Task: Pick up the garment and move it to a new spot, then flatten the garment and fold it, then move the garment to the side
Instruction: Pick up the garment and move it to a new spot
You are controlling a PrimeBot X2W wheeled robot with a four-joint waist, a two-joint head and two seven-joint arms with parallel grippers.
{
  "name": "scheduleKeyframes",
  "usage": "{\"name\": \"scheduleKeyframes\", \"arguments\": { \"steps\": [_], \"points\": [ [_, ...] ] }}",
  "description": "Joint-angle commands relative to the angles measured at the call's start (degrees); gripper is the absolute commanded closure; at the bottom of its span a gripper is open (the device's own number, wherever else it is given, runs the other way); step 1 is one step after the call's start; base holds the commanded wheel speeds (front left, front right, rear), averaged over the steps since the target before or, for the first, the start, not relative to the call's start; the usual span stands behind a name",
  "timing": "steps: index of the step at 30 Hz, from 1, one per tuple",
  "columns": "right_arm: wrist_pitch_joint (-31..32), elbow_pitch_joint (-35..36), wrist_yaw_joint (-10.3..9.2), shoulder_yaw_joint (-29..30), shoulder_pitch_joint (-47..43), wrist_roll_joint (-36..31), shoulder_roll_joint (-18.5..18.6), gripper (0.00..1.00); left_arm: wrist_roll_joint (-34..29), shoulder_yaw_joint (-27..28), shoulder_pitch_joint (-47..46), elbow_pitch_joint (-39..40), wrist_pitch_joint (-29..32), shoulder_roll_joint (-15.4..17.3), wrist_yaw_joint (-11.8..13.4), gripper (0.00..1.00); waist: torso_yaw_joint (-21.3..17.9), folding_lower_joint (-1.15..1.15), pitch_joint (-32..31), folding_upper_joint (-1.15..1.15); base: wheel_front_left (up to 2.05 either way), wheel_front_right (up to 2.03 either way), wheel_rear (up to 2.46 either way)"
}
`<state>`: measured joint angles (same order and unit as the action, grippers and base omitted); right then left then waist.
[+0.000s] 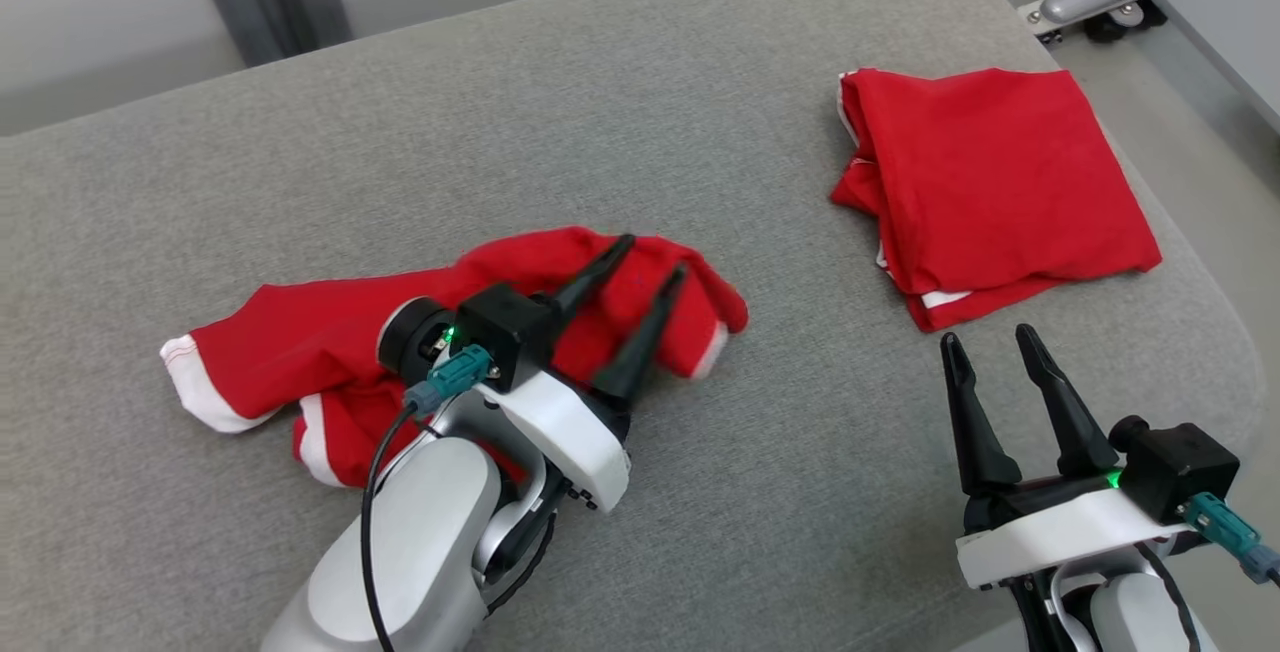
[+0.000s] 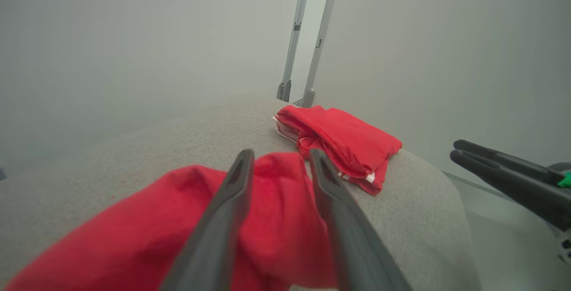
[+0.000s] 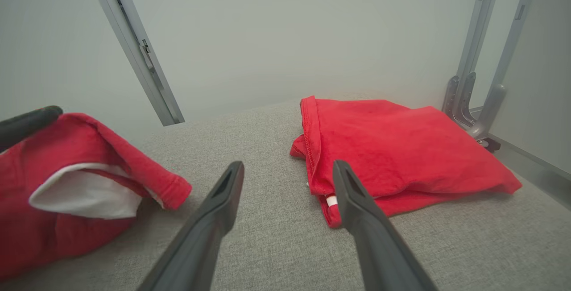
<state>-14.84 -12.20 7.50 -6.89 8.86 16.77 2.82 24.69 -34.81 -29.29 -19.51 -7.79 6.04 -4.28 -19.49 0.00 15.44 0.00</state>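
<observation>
On the grey woven cushion (image 1: pixel 700 552), OBS asks: where is the work piece?

ME: Crumpled red cloth garment with white trim (image 1: pixel 290 332) lies bunched at my left-centre. It has one white band (image 1: pixel 195 387) at its far-left end and a white edge (image 1: pixel 712 352) at its right end. A second red garment, folded square (image 1: pixel 1000 172), lies well apart at the right rear. I judge that one finished and not my concern.

OBS: Jaws?

ME: Left gripper (image 1: pixel 655 255) hangs over the right end of the crumpled piece. Its fingers are parted, with nothing pinched between them as far as the left wrist view shows. Right gripper (image 1: pixel 987 335) is spread wide and empty, over bare cushion just short of the folded piece's near corner.

OBS: Handling?

ME: Judgement only. Light, limp cloth that will sag and drape from any pinch point, with no stiffness to carry its shape. Not fragile. The woven cover likely drags on it, so lift, do not slide. Layers are thin and stacked, so a deep bite may take several at once and keep it balled.

OBS: Where to take hold?

ME: For the move, the raised ridge of folds under my left fingers is a fair pinch. For flattening, the trimmed ends are better: white band with one gripper, white edge with the other, a single layer each, then draw apart.
</observation>
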Motion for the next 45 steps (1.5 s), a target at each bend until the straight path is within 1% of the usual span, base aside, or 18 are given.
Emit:
{"name": "scheduleKeyframes", "arguments": {
  "steps": [1, 4, 6, 8, 13, 17, 20, 22, 26, 32, 38, 45],
  "points": [
    [-0.4, -0.2, -0.01, 0.2, 0.3, 0.0, 0.3, 0.00, -0.2, 0.0, -0.9, -0.2, -0.7, 0.3, -0.3, 0.00, 1.0, 0.00, -0.1, 0.00, 0.00, 0.00, 0.00],
    [-0.5, -0.2, -0.01, 0.6, 0.7, -0.7, 0.3, 0.00, 0.1, -0.1, -0.3, 0.6, -3.1, 0.4, -0.9, 0.00, 3.4, 0.00, -0.6, 0.00, 0.00, 0.00, 0.00],
    [-0.5, 0.1, -0.01, 1.0, 0.8, -1.0, 0.3, 0.00, 0.3, 0.6, 0.3, 1.8, -4.5, 0.8, -0.6, 0.00, 5.2, 0.00, -1.0, 0.00, 0.00, 0.00, 0.00],
    [-0.5, 0.5, -0.01, 1.3, 1.0, -1.5, 0.3, 0.00, 0.4, 1.8, 1.0, 3.0, -5.4, 1.7, 0.3, 0.00, 7.1, 0.00, -1.3, 0.00, 0.00, 0.00, 0.00],
    [-0.5, 1.0, -0.01, 1.7, 1.3, -2.5, 0.3, 0.00, 0.5, 6.3, 2.4, 5.3, -6.5, 4.4, 3.4, 0.00, 11.3, 0.00, -1.7, 0.00, 0.00, 0.00, 0.00],
    [-0.5, 1.2, -0.01, 2.0, 1.2, -3.2, 0.3, 0.00, 0.5, 11.1, 3.7, 6.6, -7.1, 7.3, 6.0, 0.00, 14.0, 0.00, -2.1, 0.00, 0.00, 0.00, 0.00],
    [-0.5, 1.3, -0.01, 2.2, 1.1, -3.7, 0.3, 0.00, 0.7, 14.3, 5.3, 7.4, -7.3, 9.0, 7.5, 0.00, 15.6, 0.00, -2.5, 0.00, 0.00, 0.00, 0.00],
    [-0.4, 1.3, -0.01, 2.1, 1.0, -4.0, 0.3, 0.00, 0.9, 16.3, 6.7, 7.9, -7.4, 10.1, 8.1, 0.00, 16.5, 0.00, -2.9, 0.00, 0.00, 0.00, 0.00],
    [0.1, 1.6, -0.01, 2.0, 0.6, -5.0, 0.3, 0.00, 1.0, 19.9, 9.6, 9.9, -7.4, 11.7, 8.6, 0.00, 17.8, 0.00, -3.6, 0.00, 0.00, 0.00, 0.00],
    [1.0, 2.1, -0.01, 1.9, -0.1, -6.0, 0.3, 0.00, 0.6, 23.6, 14.6, 13.1, -7.4, 13.3, 8.6, 0.00, 18.7, 0.00, -4.9, 0.00, 0.00, 0.00, 0.00],
    [1.9, 3.2, -0.01, 2.4, -2.2, -7.8, 0.3, 0.00, 0.5, 25.0, 21.5, 15.7, -7.4, 13.8, 8.7, 0.00, 19.4, 0.00, -7.1, 0.00, 0.00, 0.00, 0.00],
    [3.2, 5.0, -0.01, 4.2, -5.4, -8.0, 0.3, 0.00, -0.3, 23.1, 26.8, 18.0, -6.2, 13.3, 9.9, 0.00, 19.6, 0.00, -9.2, 0.00, 0.00, 0.00, 0.00]
  ]
}}
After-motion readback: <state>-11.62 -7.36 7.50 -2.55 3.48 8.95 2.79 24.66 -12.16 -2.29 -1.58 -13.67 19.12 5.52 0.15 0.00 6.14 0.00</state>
